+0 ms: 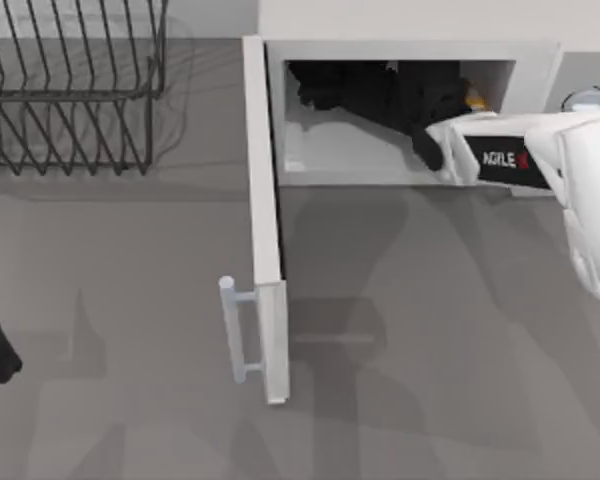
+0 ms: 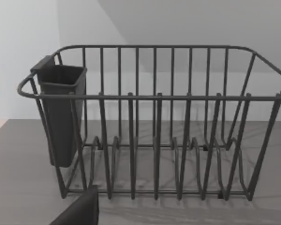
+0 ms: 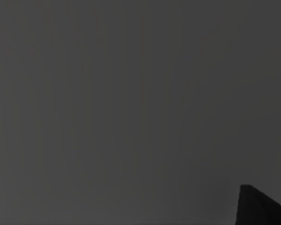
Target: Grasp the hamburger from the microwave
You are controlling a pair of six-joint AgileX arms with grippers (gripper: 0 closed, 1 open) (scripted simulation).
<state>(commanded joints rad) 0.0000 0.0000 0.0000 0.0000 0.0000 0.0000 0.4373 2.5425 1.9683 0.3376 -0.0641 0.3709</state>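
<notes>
Inside the open microwave (image 1: 535, 60) at the tabletop's far side, my right gripper (image 1: 325, 88) reaches leftward; whether its fingers are clenched I cannot tell. An orange speck of the hamburger (image 1: 473, 97) peeks beside the arm. My left arm sits parked at the left edge.

Wire rack (image 1: 70, 90) left of microwave (image 1: 540, 60)

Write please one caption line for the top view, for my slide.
Right arm reaches into the open microwave near the hamburger; wire rack stands at table's left.

The top view looks straight down on the open microwave (image 1: 400, 60) and wire rack (image 1: 70, 90) — the left wrist view faces that rack (image 2: 154, 126) side-on, close. The right wrist view is dark.
</notes>
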